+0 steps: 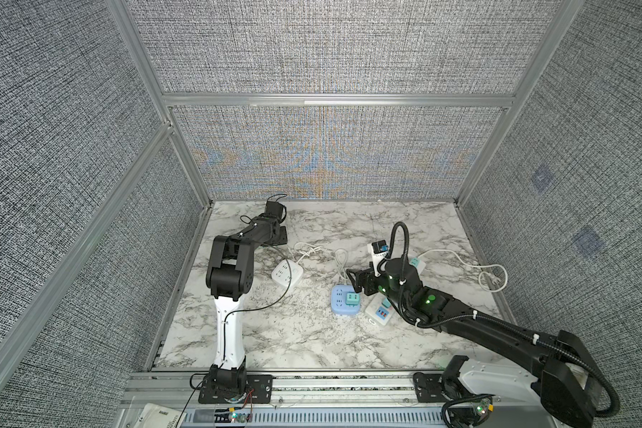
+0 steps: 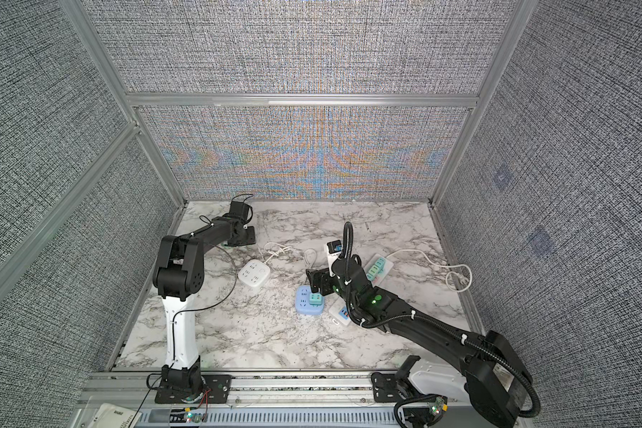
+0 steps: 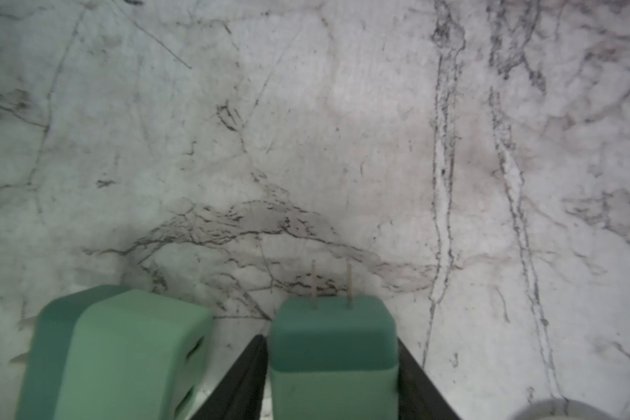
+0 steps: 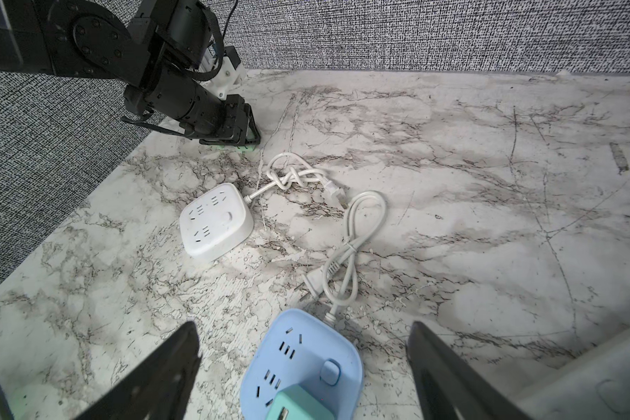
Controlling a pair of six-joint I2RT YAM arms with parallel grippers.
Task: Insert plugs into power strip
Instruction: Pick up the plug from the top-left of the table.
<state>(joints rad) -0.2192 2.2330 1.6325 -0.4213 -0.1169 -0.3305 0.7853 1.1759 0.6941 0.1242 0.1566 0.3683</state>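
Note:
My left gripper (image 3: 331,342) is at the far left corner of the table, shut on a teal plug (image 3: 331,327) whose two metal prongs point away from the wrist. Right beside it stands a mint green and teal plug (image 3: 50,338). From the top, that gripper (image 1: 277,237) hides those plugs. My right gripper (image 4: 302,363) hangs open just above a blue power strip (image 4: 306,349), which has one mint plug (image 4: 299,403) seated in it. In both top views the blue power strip (image 1: 343,301) (image 2: 309,301) lies mid-table under the right gripper (image 1: 357,281).
A white square power strip (image 1: 287,276) (image 4: 215,222) lies left of the blue one, both with knotted white cords (image 4: 295,174). To the right, a long white strip (image 2: 377,268) holds several teal plugs. Another white strip (image 1: 378,315) lies under the right arm. Grey walls enclose the marble table (image 1: 275,341).

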